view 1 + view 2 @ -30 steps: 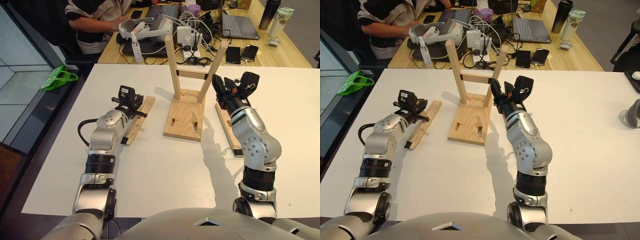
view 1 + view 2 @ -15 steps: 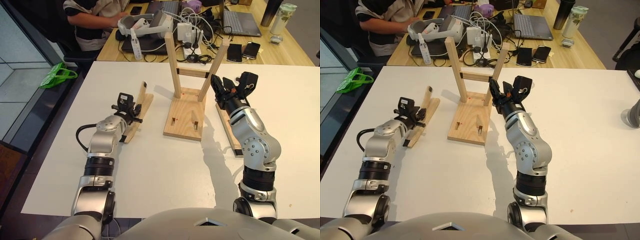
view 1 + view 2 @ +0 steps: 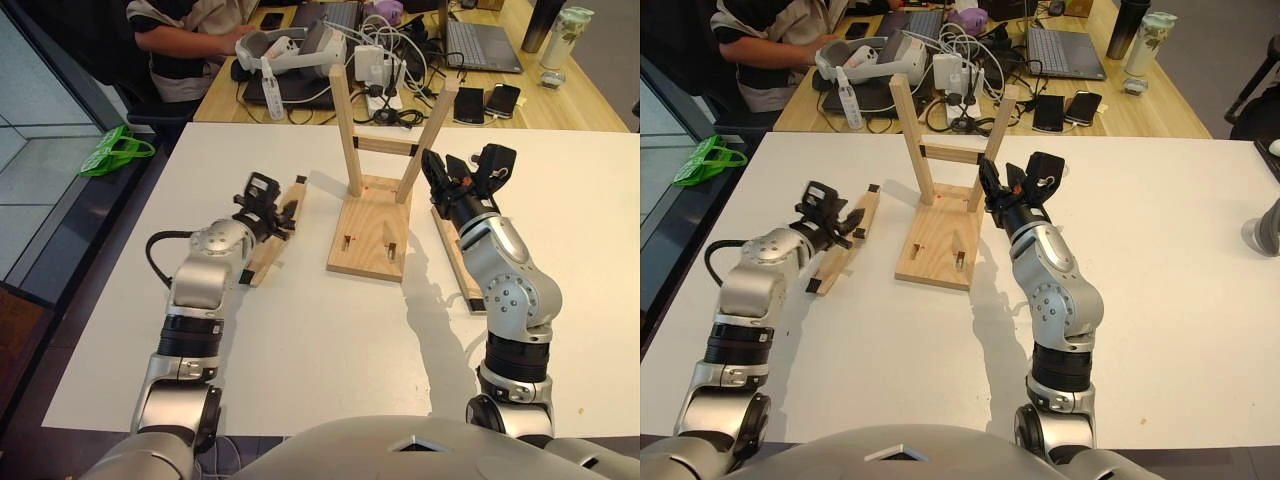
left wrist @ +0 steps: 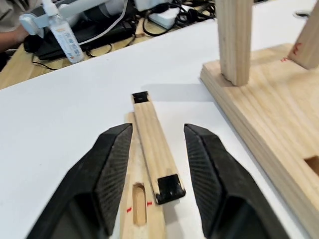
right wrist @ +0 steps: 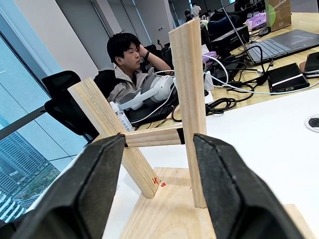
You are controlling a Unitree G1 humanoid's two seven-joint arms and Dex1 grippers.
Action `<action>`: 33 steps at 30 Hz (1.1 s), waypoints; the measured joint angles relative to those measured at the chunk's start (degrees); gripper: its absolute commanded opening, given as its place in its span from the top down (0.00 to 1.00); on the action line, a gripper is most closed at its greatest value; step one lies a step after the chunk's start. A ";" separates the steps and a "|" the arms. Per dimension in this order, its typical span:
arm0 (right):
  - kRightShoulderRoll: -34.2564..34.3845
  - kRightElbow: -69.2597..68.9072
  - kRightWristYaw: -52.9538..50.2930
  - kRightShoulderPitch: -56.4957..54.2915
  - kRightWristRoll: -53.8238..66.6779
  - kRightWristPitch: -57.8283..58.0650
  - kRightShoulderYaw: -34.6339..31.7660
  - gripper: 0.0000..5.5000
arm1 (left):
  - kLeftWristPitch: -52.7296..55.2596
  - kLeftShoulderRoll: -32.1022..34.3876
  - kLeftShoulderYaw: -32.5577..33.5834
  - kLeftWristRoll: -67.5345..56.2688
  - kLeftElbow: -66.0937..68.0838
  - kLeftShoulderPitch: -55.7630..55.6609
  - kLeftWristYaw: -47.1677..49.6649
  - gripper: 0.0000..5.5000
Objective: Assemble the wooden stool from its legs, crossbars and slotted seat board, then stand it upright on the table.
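Wooden crossbar [image 4: 152,142] lies between the part-open fingers [image 4: 112,169] of the left gripper [image 4: 158,132], atop a slotted leg [image 4: 139,219]; close squarely on its middle before lifting. Right gripper [image 5: 158,139], also part open, frames an upright leg [image 5: 189,99] on the seat board [image 3: 365,245].

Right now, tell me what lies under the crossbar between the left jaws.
A slotted leg lies under the crossbar, flat on the table. One slot and red marks show beside it; the crossbar covers much of the leg's top face.
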 measured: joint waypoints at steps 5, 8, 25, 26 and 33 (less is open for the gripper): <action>0.03 0.01 0.01 0.00 -0.09 -0.02 -0.03 0.54 | 2.12 1.11 -4.64 7.01 2.46 0.05 2.73 0.64; 0.11 0.03 0.02 0.00 -0.18 -0.05 -0.03 0.54 | 2.01 0.82 -5.01 10.15 5.77 -1.52 6.73 0.64; 0.43 1.23 0.22 -0.04 -0.65 -0.56 -0.08 0.54 | -1.35 -3.55 -4.26 9.81 20.48 -8.05 6.25 0.64; 0.43 1.26 0.23 -0.04 -0.65 -0.62 -0.08 0.54 | -1.50 -3.63 -3.91 9.69 21.59 -8.68 6.27 0.67; 0.46 1.41 0.24 -0.04 -0.71 -0.88 -0.08 0.54 | -3.55 -3.97 -2.35 7.98 22.45 -9.31 4.96 0.84</action>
